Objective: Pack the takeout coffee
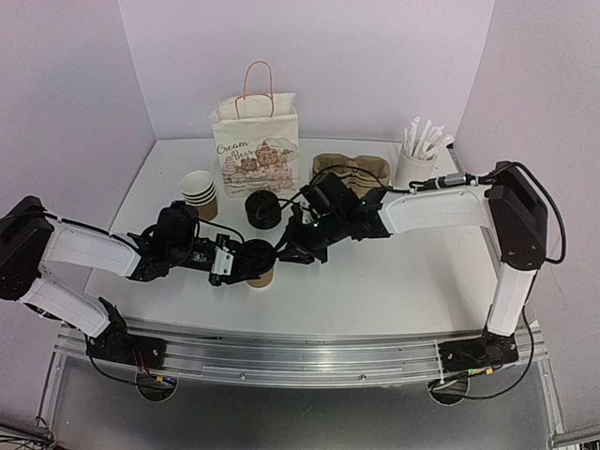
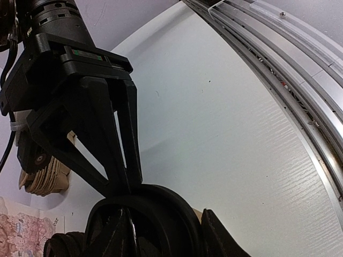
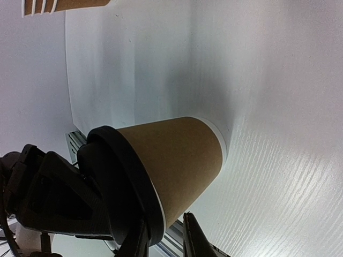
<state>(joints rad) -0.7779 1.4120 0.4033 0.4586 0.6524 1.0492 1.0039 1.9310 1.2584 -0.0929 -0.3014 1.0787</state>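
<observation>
Your left claw (image 1: pixel 246 263) is about half open and gripping the takeout coffee (image 1: pixel 263 277), a kraft cup upright on the matte white table (image 1: pixel 394 281) near its front edge. The right claw (image 1: pixel 287 251) meets it from the opposite side.

Left wrist: the right claw's black fingers (image 2: pixel 133 144) converge on the glossy round lid (image 2: pixel 161 209).

Right wrist: tapered brown wall, lid rim between narrow jaws. You can't tell if the pinch is firm.

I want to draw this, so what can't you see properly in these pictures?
The coffee cup: top view, mostly covered by the left hand and right hand.
The lid: left wrist view, cut off by the bottom edge.
Right hand's fingertips: right wrist view, cut off by the bottom edge, so grip unclear.
Inside the cup: hidden under the lid everywhere.
</observation>
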